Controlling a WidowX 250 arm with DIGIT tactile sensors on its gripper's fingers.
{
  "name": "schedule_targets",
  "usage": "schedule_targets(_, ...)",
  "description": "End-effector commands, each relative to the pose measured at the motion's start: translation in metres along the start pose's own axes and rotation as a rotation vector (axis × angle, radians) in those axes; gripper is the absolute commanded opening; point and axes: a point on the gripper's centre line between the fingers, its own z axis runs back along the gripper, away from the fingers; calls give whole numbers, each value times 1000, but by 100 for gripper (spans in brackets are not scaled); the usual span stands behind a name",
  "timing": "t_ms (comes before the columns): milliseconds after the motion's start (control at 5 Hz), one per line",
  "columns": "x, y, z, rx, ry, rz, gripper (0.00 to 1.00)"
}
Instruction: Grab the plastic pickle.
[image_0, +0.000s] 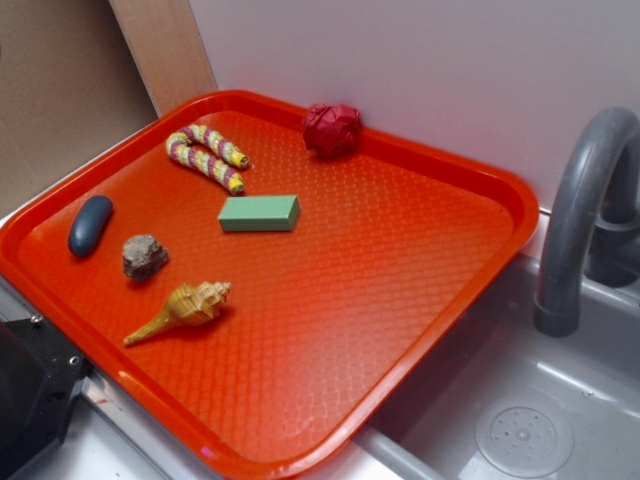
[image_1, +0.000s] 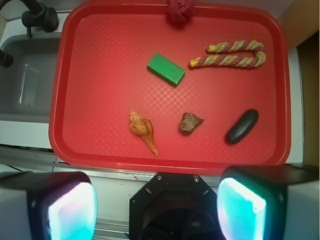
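Gripper spread wide, empty, hovering high off the near edge of the red tray. Nothing grasped yet; approach, descent and closing all remain. Plastic pickle lying ahead and right, untouched. Brown rock near it, then conch shell, green block, striped rope beyond. Path looks clear.

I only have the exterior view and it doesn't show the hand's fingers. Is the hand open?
Observer: Yes. In the wrist view the hand is open, its fingers wide apart and holding nothing.
Operator: Where is the plastic pickle relative to it?
Observer: The plastic pickle lies straight ahead of the finger at the picture's right, off the hand's centre line.
Operator: What is closest to that centre line?
Observer: The green block, and it lies apart from the pickle.
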Motion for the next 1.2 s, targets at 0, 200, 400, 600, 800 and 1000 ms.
schedule_targets(0, 0, 0, 0, 0, 0, 0, 100)
schedule_targets(200, 19, 22, -18, -31, -51, 163, 100)
schedule_targets(400, 30, 43, -30, 1, -85, 304, 100)
schedule_targets(600, 40, 87, -48, 95, -139, 500, 100)
schedule_targets(800, 32, 123, -63, 169, -175, 612, 100)
schedule_targets(1000, 28, 146, -83, 198, -178, 655, 100)
